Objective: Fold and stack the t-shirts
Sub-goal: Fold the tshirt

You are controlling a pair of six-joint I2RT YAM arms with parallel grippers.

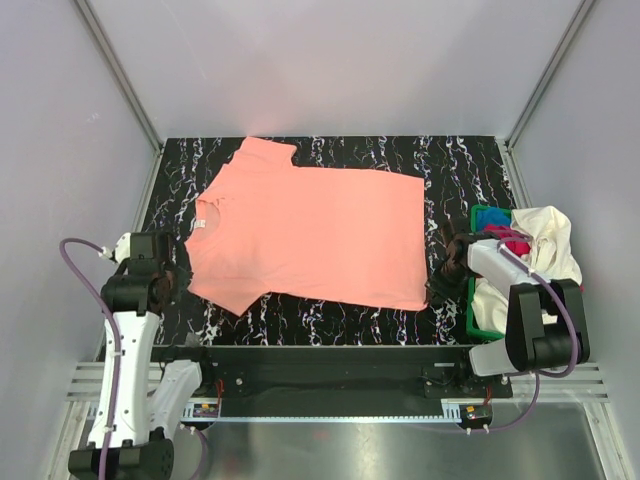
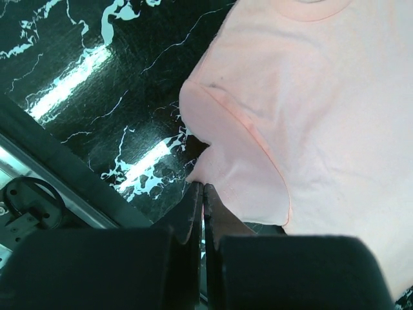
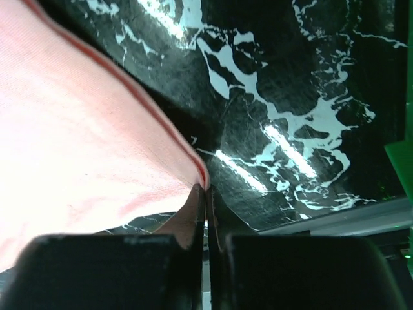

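A salmon-pink t-shirt (image 1: 310,230) lies spread flat on the black marbled table (image 1: 460,160), its collar and small white neck label (image 1: 200,224) to the left. My left gripper (image 1: 180,268) is at the shirt's near-left sleeve. In the left wrist view that gripper (image 2: 203,187) is shut, with the sleeve edge (image 2: 239,174) pinched at its tips. My right gripper (image 1: 437,290) is at the near-right hem corner. The right wrist view shows it (image 3: 208,188) shut on the corner of the pink cloth (image 3: 77,142). More t-shirts, cream-white (image 1: 545,235), magenta (image 1: 512,240) and blue (image 1: 497,219), are heaped at the right.
A green plastic basket (image 1: 482,212) holding the heaped shirts stands at the table's right edge, just beside my right arm. A metal rail (image 1: 330,352) runs along the near edge. Grey walls close in the left, back and right sides.
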